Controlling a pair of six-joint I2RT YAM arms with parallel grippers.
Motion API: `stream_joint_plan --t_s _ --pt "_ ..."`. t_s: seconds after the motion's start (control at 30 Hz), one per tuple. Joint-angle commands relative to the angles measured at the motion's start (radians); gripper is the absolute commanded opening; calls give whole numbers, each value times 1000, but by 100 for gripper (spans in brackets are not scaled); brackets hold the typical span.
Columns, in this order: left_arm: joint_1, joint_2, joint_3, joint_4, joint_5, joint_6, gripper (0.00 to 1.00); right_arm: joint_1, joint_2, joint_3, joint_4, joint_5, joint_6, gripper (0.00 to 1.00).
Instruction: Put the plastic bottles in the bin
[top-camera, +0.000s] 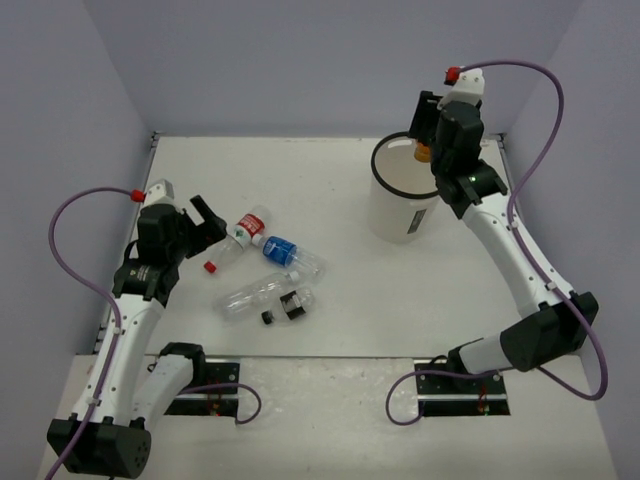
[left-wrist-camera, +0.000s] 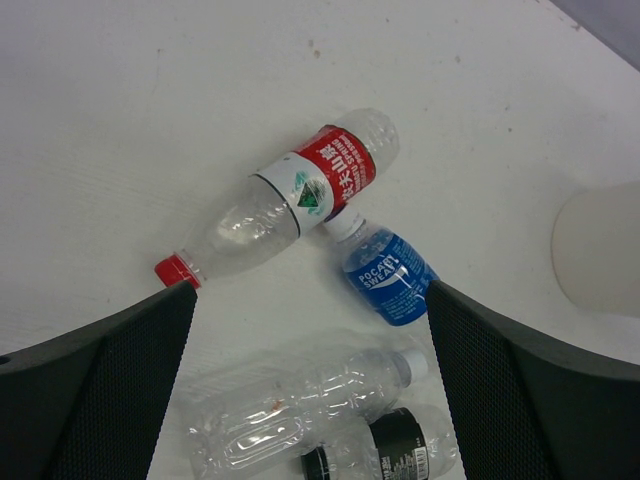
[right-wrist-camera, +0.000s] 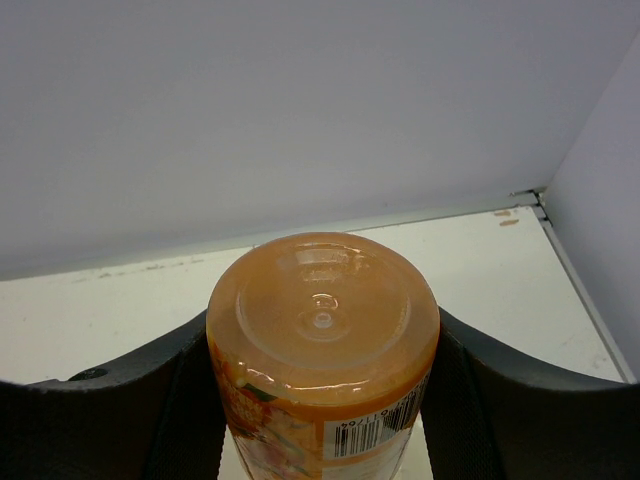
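Note:
Four plastic bottles lie close together on the table, left of centre. They are a red-capped one with a red-white label (top-camera: 245, 230) (left-wrist-camera: 290, 195), a blue-labelled one (top-camera: 280, 250) (left-wrist-camera: 385, 275), a plain clear one (top-camera: 255, 295) (left-wrist-camera: 300, 405) and a black-labelled one with a black cap (top-camera: 293, 306) (left-wrist-camera: 395, 450). My left gripper (top-camera: 203, 222) (left-wrist-camera: 310, 292) hangs open above them and touches none. Over the white bin (top-camera: 400, 215), my right gripper (top-camera: 430, 140) (right-wrist-camera: 322, 400) is shut on the orange bottle (top-camera: 424, 153) (right-wrist-camera: 322, 320), whose base faces the wrist camera.
The bin stands at the back right, near the rear wall, and its side shows at the right edge of the left wrist view (left-wrist-camera: 600, 250). Grey walls close in the table on three sides. Purple cables loop beside both arms.

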Motion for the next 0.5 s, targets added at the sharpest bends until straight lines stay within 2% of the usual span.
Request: stream_joint_plan --t_s 0.0,0.07,0.13,0.3,0.47 --pt "7 -3 1 -10 11 28 100 0 0 -19 -51 -1 82 37" --pt "7 -1 -4 0 28 31 100 0 -5 -39 -58 -5 81 46" --pt "7 0 -8 3 43 32 100 0 -9 -42 -64 0 77 66" --pt "7 5 -5 4 28 28 100 0 -27 -16 -92 38 86 98" --pt "7 8 -2 5 30 23 100 0 -64 -15 -98 -33 48 99"
